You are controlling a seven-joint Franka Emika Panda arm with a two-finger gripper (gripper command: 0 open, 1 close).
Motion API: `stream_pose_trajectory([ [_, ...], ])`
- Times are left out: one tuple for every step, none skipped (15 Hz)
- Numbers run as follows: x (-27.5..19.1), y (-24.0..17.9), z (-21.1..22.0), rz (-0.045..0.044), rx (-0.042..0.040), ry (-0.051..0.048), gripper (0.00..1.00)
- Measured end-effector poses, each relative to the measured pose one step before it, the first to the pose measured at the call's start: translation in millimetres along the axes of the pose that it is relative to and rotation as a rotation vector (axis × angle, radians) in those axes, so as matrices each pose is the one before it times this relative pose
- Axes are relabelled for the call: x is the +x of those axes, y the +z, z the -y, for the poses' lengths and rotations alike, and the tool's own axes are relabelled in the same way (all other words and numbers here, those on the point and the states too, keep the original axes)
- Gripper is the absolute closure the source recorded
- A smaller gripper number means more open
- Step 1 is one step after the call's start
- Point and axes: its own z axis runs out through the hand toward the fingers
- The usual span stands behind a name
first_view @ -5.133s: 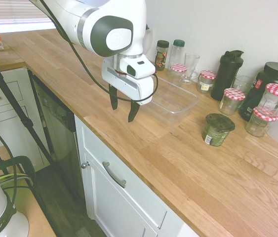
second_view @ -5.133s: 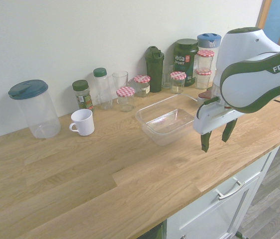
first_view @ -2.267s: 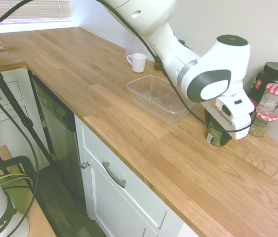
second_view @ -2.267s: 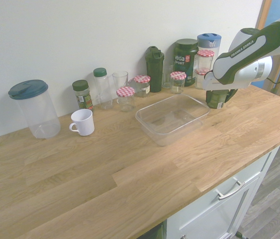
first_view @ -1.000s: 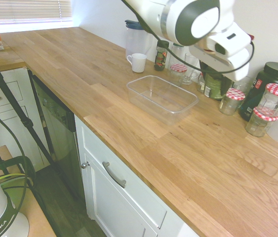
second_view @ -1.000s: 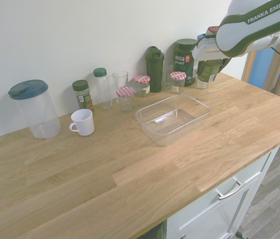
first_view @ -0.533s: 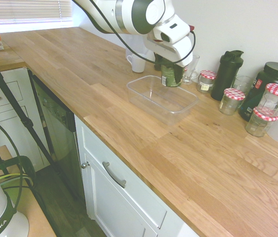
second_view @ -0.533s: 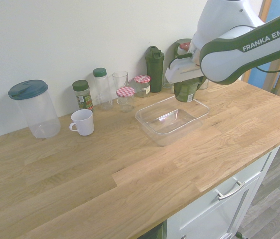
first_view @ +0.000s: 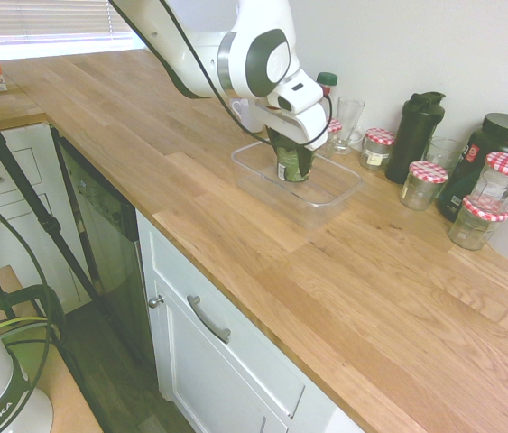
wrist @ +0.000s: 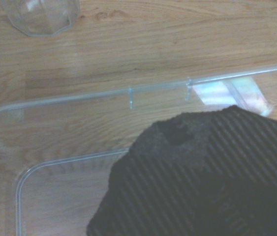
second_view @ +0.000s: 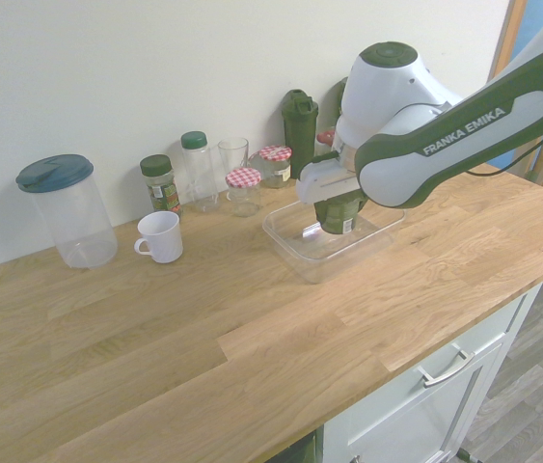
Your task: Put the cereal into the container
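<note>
Now gripping the green cereal jar [second_view: 340, 213] with the pincer [first_view: 291, 152], closed around it, over the clear plastic tray [second_view: 308, 268]. Cannot tell if touching the tray's bottom. Also showing, near the tray, white mug [second_view: 160, 238].

"FRANKA EMIKA" — on the arm [second_view: 464, 135]
</note>
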Motion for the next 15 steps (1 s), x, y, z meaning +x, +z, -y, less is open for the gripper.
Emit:
stream_pose_trajectory([
  [1.97, 8.96, 5.2, 0.00384, -0.00266, 0.00012, 1.0],
  [1.76, 7.89, 4.7, 0.00377, -0.00194, 0.00168, 1.0],
  [1.88, 6.13, 4.28, 0.0022, -0.00071, 0.00265, 1.0],
  [2.53, 4.73, 3.31, 0.00107, -0.0002, 0.00508, 1.0],
  [2.14, 4.08, 2.14, 0.00098, -0.00115, 0.00459, 1.0],
  [2.23, 3.62, 1.11, 0.00015, -0.00223, 0.00462, 1.0],
  [2.82, 3.87, -0.65, -0.0007, -0.00422, 0.00516, 1.0],
  [1.7, 3.31, -0.34, 0.00051, -0.00187, 0.00447, 1.0],
  [0.55, 2.52, -0.11, 0.00192, -0.00105, 0.00338, 1.0],
  [0.26, 2.0, 0.24, 0.00129, -0.00132, 0.00084, 1.0],
  [-0.27, 1.24, 1.43, 0.00029, 0.00024, -0.001, 0.0],
  [-0.04, 1.1, 1.43, 0.00002, 0.00054, -0.00078, 0.0],
  [0.42, 1.42, 1.24, 0.00061, 0.0003, 0.00165, 0.0],
  [1.18, 1.39, 1.09, 0.00191, 0.00095, 0.00614, 0.0],
  [2.1, 1.48, 1.14, -0.00028, 0.00078, 0.00497, 0.0],
])
